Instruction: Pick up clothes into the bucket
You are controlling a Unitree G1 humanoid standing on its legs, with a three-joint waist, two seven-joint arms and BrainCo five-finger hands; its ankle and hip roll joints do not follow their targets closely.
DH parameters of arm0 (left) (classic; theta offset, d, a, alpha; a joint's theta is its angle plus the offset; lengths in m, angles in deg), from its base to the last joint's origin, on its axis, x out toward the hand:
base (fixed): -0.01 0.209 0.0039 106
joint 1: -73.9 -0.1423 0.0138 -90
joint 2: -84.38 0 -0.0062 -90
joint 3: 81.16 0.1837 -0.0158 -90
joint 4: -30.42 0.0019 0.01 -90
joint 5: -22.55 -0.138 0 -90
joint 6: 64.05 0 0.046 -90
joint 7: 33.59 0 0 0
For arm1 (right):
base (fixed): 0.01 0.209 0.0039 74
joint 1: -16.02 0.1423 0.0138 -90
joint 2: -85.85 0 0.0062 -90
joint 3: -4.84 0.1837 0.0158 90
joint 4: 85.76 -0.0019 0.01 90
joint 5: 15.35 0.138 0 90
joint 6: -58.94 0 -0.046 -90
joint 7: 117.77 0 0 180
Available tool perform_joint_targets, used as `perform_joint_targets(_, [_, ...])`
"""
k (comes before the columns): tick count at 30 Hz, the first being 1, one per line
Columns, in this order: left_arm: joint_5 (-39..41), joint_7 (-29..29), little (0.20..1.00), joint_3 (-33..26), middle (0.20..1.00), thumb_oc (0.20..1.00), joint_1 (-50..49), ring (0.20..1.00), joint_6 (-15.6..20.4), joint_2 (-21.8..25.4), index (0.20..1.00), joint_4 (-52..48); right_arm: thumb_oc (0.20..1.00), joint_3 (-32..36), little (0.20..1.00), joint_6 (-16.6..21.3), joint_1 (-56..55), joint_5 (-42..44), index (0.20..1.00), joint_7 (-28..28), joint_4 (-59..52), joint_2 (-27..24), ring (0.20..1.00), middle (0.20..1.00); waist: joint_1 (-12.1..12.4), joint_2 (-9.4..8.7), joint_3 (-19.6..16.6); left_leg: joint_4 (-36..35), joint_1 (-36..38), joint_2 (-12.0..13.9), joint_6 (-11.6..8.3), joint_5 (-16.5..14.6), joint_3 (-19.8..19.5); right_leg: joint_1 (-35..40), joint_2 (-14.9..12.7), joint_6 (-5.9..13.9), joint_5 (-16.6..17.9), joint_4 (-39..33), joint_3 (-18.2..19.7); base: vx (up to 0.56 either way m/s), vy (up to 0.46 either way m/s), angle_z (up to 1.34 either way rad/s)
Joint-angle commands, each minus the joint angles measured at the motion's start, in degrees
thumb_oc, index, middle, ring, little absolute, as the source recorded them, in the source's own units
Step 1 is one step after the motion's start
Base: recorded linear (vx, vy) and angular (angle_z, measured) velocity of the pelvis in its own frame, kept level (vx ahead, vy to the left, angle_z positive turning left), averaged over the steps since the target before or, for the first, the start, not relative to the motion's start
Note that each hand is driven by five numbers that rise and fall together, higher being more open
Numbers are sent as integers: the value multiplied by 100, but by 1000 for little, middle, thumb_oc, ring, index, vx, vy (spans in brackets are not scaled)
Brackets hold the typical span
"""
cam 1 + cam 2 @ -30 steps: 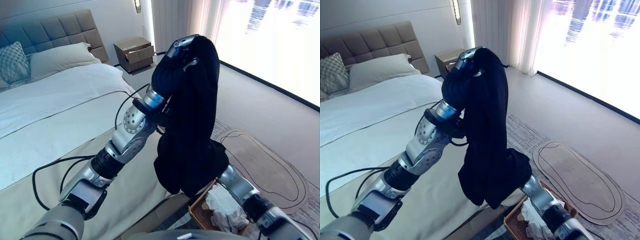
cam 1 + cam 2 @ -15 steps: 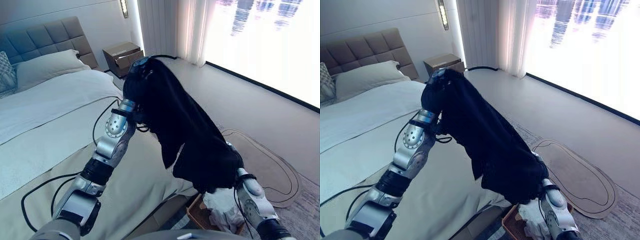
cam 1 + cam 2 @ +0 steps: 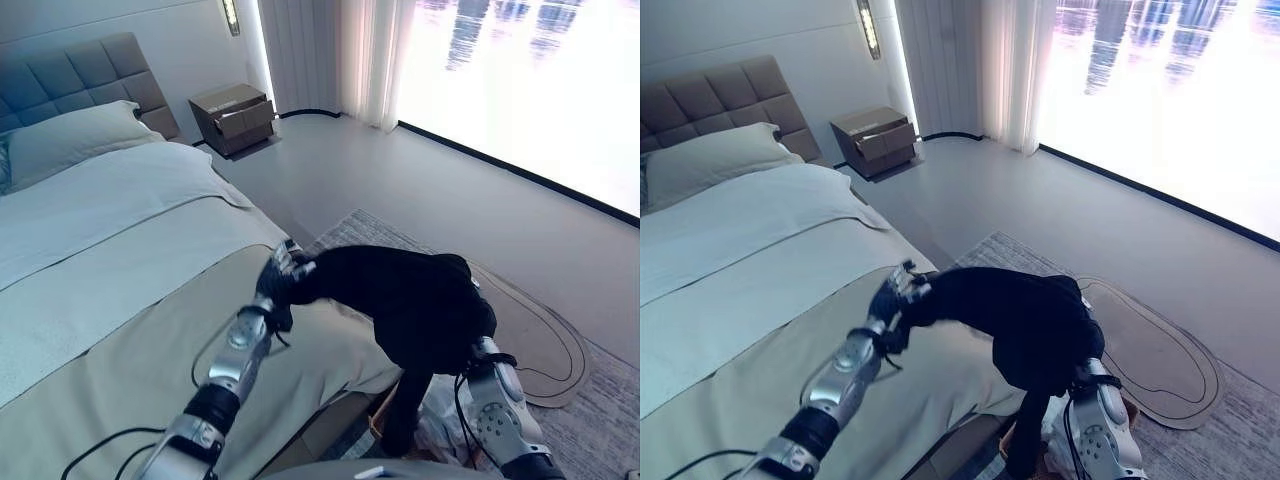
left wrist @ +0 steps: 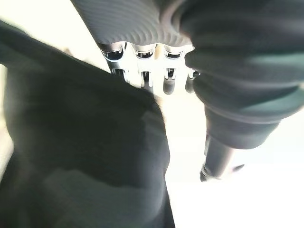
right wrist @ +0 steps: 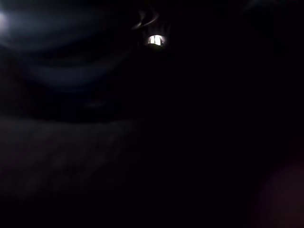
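A black garment [image 3: 420, 300] hangs stretched between my two arms over the corner of the bed, and a strip of it dangles down at the bed's foot. My left hand [image 3: 280, 282] is opening at its left end just above the bedcover; the left wrist view has the dark cloth [image 4: 85, 142] lying over my fingers [image 4: 142, 71]. The garment's bulky right end covers my right hand, with only the forearm [image 3: 497, 405] showing below it. Under that bulk, a corner of the brown woven basket [image 3: 378, 425] peeks out with white cloth [image 3: 440, 438] in it.
The bed [image 3: 120, 250], with its beige cover, white sheet and pillows, takes up the left side. A wooden nightstand [image 3: 232, 104] stands by the far wall. An oval mat [image 3: 545, 330] lies on the rug to the right, and bright windows with curtains run along the back.
My left arm has come down, and my right has risen a little. The black garment, held high above the bed before, now hangs low over the bed corner and the basket. The view has also swung right.
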Motion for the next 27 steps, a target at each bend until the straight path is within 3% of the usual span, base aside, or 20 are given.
perform_joint_targets(1, [188,-345,1000,99,1000,1000,281,1000,164,66,1000,114,200,478,200,649,202,198,200,120,-913,111,200,200,-26,-290,-101,720,-517,302,-136,-287,-136,-410,-352,228,327,256,-298,0,0,0])
perform_joint_targets(5, [333,-666,1000,359,1000,1000,-71,1000,109,2,1000,45,200,714,200,775,233,-13,200,340,-1019,95,200,200,-21,-289,-64,742,-583,307,-128,-283,-159,-452,-337,218,315,282,-296,-8,-5,0])
perform_joint_targets(8, [842,-1576,1000,669,1000,1000,-468,1000,108,280,1000,-480,200,1193,200,956,313,-524,200,612,-1236,-115,200,200,-42,-263,-2,773,-658,310,-117,-288,-178,-540,-323,219,310,317,-268,-24,-12,0])
perform_joint_targets(9, [849,-1583,1000,671,1000,1000,-474,1000,103,290,1000,-489,200,1195,200,954,309,-529,200,617,-1240,-110,200,200,-36,-264,-4,776,-659,312,-118,-291,-176,-543,-321,218,309,320,-265,0,0,0])
perform_joint_targets(11, [1454,-2153,1000,439,1000,1000,-902,1000,152,637,1000,-887,200,1527,200,1087,345,-679,200,630,-1437,-233,200,200,-33,-237,-3,757,-661,319,-121,-286,-153,-570,-304,213,289,345,-225,0,0,0])
perform_joint_targets(13, [1664,-2232,1000,290,1000,1000,-1059,1000,160,664,1000,-944,200,1603,200,1118,317,-711,200,622,-1509,-262,200,200,-35,-234,-15,746,-657,328,-126,-285,-141,-586,-295,205,277,359,-216,2,-24,-5])
perform_joint_targets(15, [2234,-2421,1000,-332,1000,1000,-1447,1000,218,764,1000,-1318,200,1866,200,1194,206,-832,200,554,-1776,-355,200,200,-26,-216,-12,782,-699,380,-184,-258,-164,-619,-234,169,222,428,-198,-20,-75,-3])
perform_joint_targets(21, [2259,-2188,1000,-1298,1000,1000,-1814,1000,621,853,1000,-1960,200,2181,200,1207,-86,-1008,200,440,-1985,-449,200,200,-102,-219,-39,800,-741,620,-316,-136,-252,-595,61,-9,102,470,-142,-20,-107,4])
perform_joint_targets(24, [2246,-1822,1000,-1895,1000,1000,-1892,1000,899,578,1000,-2141,200,2172,200,1150,-224,-1068,200,403,-1922,-403,200,200,-104,-324,-45,1044,-701,769,-259,-247,-387,-661,262,-147,-27,677,40,-17,-114,-3])
perform_joint_targets(25, [2193,-1719,1000,-1989,1000,1000,-1872,1000,990,489,1000,-2187,200,2134,200,1106,-257,-1163,200,424,-1878,-407,200,200,-62,-363,4,1325,-722,704,-246,-389,-492,-683,263,-155,-30,747,154,-38,-79,-16])
perform_joint_targets(27, [2097,-1538,1000,-2141,1000,1000,-1800,1000,1168,382,1000,-2289,200,2153,200,1038,-255,-1305,200,471,-1767,-459,200,200,17,-405,135,1661,-792,270,-206,-611,-834,-700,193,-140,24,790,285,-64,46,-33])
